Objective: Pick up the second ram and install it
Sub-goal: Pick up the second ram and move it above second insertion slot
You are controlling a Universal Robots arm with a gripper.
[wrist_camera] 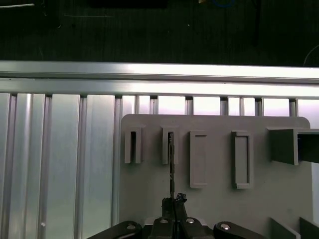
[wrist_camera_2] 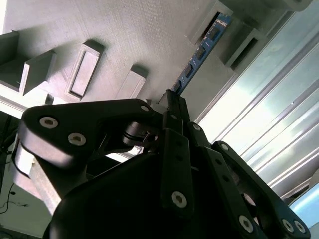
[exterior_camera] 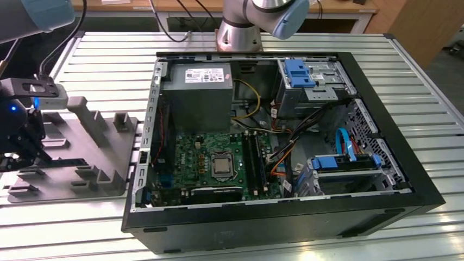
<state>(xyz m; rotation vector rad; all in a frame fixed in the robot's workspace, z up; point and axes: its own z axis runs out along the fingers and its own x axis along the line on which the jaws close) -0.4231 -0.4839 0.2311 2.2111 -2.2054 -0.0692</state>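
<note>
The second ram (wrist_camera_2: 200, 54) is a narrow blue stick with black chips, held on edge above a slot of the grey holder tray (wrist_camera_2: 114, 35). In the first wrist view the second ram (wrist_camera: 172, 167) shows edge-on as a thin dark line running over the tray's second slot (wrist_camera: 169, 144). My gripper (wrist_camera_2: 174, 102) has its black fingers closed together on the near end of the stick, and in the first wrist view the gripper (wrist_camera: 174, 200) meets the stick's end. In the exterior view the gripper (exterior_camera: 13, 160) hangs over the grey tray (exterior_camera: 80, 163) at the far left.
An open black computer case (exterior_camera: 362, 206) lies at the middle of the slatted metal table (exterior_camera: 427, 114), with the green motherboard (exterior_camera: 195, 157) and its long black slots (exterior_camera: 251, 157) inside. Loose cables (exterior_camera: 290, 147), a power supply (exterior_camera: 195, 92) and blue drive brackets (exterior_camera: 297, 73) crowd the case.
</note>
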